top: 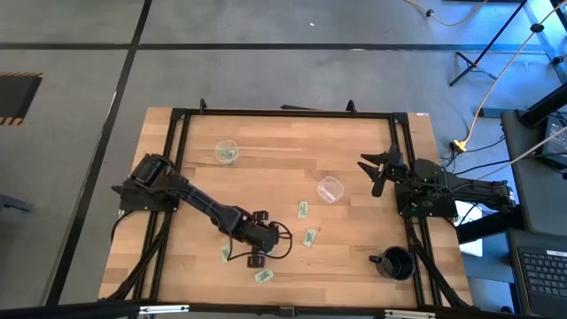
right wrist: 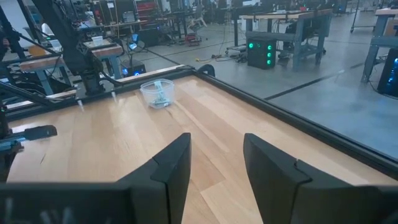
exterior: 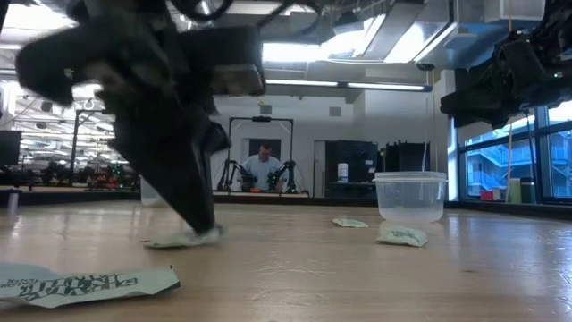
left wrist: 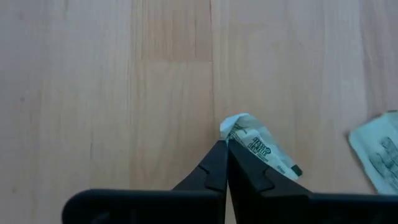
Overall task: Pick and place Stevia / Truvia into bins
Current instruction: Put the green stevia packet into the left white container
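Green-and-white Stevia packets lie flat on the wooden table: two (top: 303,209) (top: 310,237) near the middle, two (top: 225,254) (top: 263,276) by the near edge. One clear cup (top: 227,152) at far left holds packets. The other cup (top: 330,189) stands right of centre. My left gripper (top: 255,241) points down near the near edge, shut on a packet (left wrist: 261,148), which it hides from above. My right gripper (top: 376,168) hovers open at the table's right side, touching nothing. My left gripper (left wrist: 225,144) pinches one packet by its crumpled end (left wrist: 234,127) between the two fingertips, coming from above and pointing down. In the low view the packet (exterior: 179,240) lies low under the fingertips (exterior: 206,228), its other end on the table.
A black mug (top: 396,263) stands at the near right corner. A black frame (top: 283,112) rims the table. Another packet (left wrist: 379,152) lies close beside the held one. One packet (exterior: 80,284) lies nearest the low camera. A person sits far behind the table.
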`<state>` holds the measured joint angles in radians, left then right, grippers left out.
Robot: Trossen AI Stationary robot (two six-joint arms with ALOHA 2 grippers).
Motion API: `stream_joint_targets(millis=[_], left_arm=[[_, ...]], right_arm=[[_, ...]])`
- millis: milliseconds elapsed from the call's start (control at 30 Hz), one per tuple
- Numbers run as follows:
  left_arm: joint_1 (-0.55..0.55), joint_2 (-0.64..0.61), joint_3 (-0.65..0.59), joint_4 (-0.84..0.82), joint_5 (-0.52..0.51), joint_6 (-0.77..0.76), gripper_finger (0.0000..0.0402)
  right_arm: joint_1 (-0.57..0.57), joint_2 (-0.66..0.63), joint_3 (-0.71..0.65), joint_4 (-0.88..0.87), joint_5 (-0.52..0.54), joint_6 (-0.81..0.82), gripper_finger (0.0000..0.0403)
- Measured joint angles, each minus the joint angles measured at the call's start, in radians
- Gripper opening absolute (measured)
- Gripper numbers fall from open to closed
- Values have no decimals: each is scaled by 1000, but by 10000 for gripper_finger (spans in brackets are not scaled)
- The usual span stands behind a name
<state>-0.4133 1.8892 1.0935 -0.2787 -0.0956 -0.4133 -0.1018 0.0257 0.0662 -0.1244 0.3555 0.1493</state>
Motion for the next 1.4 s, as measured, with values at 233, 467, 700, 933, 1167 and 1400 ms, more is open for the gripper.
stream_joint_targets(millis=[233, 467, 700, 933, 1167, 1400], left_arm=[[27, -168, 0, -233, -76, -34, 2], [100, -363, 2, -503, -277, -81, 3], [245, -480, 2, -685, -443, -124, 3], [444, -482, 3, -696, -437, -61, 3], [625, -484, -65, -714, -397, -54, 3], [751, -484, -148, -649, -405, -61, 3]], right_arm=[[0, 0, 0, 0, 0, 0, 152], [0, 0, 0, 0, 0, 0, 152], [0, 0, 0, 0, 0, 0, 152], [0, 0, 0, 0, 0, -4, 152], [0, 0, 0, 0, 0, -5, 152], [0, 0, 0, 0, 0, -23, 152]])
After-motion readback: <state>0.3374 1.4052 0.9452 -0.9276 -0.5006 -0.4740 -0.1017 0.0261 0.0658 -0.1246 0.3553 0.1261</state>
